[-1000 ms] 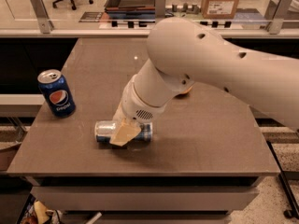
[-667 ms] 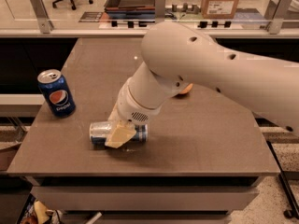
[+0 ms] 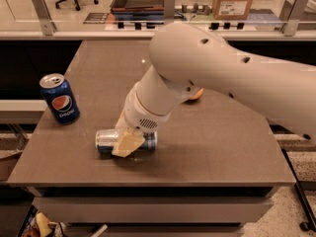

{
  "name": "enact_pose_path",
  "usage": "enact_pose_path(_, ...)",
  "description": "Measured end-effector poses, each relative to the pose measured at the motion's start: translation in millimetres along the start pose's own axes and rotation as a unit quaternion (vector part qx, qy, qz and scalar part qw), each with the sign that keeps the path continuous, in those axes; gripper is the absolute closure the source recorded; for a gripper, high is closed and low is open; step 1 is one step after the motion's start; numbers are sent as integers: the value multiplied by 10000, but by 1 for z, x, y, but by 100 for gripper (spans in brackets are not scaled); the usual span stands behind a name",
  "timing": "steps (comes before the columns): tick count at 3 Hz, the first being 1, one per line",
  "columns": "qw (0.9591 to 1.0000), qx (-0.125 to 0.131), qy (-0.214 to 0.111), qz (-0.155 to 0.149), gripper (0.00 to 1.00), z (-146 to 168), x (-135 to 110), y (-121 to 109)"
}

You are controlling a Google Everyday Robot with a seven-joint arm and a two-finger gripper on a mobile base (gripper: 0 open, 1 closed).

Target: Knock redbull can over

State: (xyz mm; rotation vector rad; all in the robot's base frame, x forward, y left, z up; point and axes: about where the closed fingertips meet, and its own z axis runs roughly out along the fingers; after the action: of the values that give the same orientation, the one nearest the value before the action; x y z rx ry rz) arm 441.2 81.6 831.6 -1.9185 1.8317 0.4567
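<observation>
The redbull can (image 3: 107,140), slim with a silver top and blue body, lies on its side on the brown table (image 3: 227,147), its top pointing left. My gripper (image 3: 127,140) is right over the can's middle; a tan fingertip (image 3: 127,143) rests against the can's front. The white arm comes in from the upper right and hides the can's middle.
A dark-blue Pepsi can (image 3: 59,98) stands upright at the table's left edge. An orange object (image 3: 196,94) peeks out from behind the arm near the table's middle. A counter with a box and a tray lies beyond the table.
The arm and gripper have shifted a little to the left, and the lying can has rolled or slid left with them.
</observation>
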Motion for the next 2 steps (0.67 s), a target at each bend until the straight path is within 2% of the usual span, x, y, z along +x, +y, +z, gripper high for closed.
enact_pose_path(2,10000,20,7,-30,12,-2,-2,2)
